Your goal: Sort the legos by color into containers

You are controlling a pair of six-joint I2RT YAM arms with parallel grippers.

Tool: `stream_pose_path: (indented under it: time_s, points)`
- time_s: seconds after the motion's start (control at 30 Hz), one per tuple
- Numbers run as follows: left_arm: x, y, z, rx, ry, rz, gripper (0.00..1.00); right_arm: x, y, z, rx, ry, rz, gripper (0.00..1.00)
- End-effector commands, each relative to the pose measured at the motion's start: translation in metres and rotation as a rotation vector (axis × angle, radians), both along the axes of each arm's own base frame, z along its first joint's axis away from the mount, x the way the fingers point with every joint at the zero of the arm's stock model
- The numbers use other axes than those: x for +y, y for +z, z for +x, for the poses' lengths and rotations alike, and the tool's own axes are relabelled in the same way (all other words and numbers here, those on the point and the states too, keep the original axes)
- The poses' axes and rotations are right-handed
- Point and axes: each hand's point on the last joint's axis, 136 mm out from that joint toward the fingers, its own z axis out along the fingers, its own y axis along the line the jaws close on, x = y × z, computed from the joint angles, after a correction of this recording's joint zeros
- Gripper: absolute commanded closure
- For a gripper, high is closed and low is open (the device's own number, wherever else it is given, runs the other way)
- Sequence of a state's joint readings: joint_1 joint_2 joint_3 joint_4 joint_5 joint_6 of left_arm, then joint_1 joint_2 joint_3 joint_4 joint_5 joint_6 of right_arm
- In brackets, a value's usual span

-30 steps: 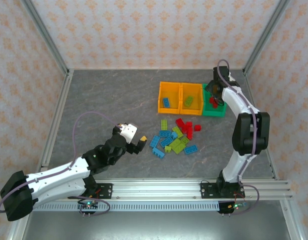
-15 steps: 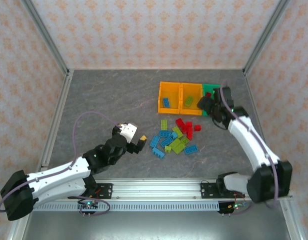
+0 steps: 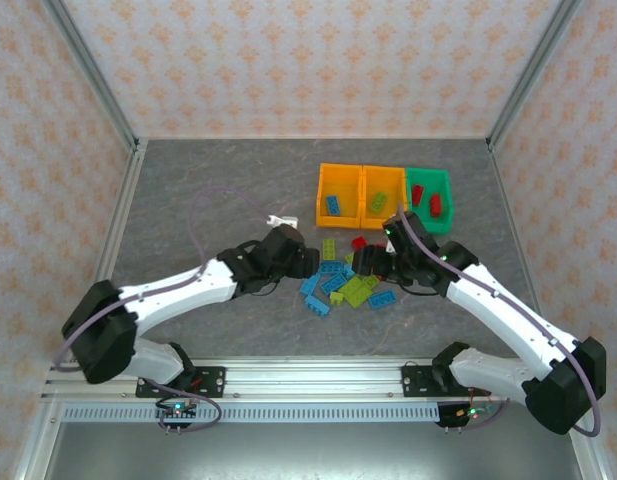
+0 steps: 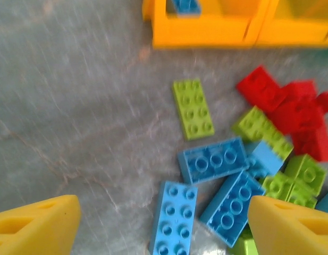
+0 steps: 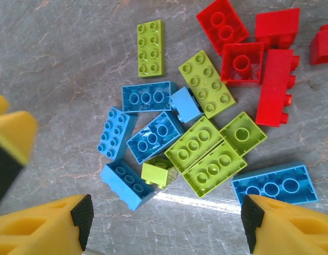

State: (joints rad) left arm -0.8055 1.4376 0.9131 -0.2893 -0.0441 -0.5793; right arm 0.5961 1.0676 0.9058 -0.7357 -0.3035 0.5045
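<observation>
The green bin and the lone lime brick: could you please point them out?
The green bin [image 3: 438,225]: top external view, near wall.
The lone lime brick [image 5: 151,48]: right wrist view, studded top.

Two orange bins [image 3: 360,196] and a green bin [image 3: 429,172] stand in a row, holding a blue brick [image 3: 332,205], a lime brick [image 3: 378,203] and red bricks [image 3: 435,203]. Loose legos [image 3: 354,292] lie jumbled just before the orange bins.
</observation>
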Motion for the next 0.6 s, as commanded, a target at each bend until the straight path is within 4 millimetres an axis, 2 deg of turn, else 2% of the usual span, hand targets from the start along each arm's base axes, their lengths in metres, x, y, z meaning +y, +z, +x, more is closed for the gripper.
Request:
stream_pose_path:
  time_s: [0.0,0.1,0.27,0.37,0.57]
  points:
    - [-0.005,-0.034,-0.025,0.203,-0.058,0.084,0.2,-0.005,0.0,-0.001,0.001,-0.023,-0.016,0.24]
    - [-0.012,-0.055,-0.028,0.257,-0.091,0.122,0.25,-0.005,-0.002,-0.002,0.002,-0.028,-0.01,0.24]
    - [-0.018,-0.073,-0.025,0.299,-0.111,0.167,0.4,-0.01,-0.005,-0.005,-0.001,-0.045,-0.011,0.24]
    - [-0.024,-0.084,-0.028,0.337,-0.136,0.17,0.44,-0.013,-0.007,-0.006,-0.01,-0.057,-0.018,0.24]
    - [-0.014,-0.104,-0.027,0.358,-0.114,0.24,0.48,-0.011,-0.005,-0.003,-0.022,-0.062,-0.002,0.24]
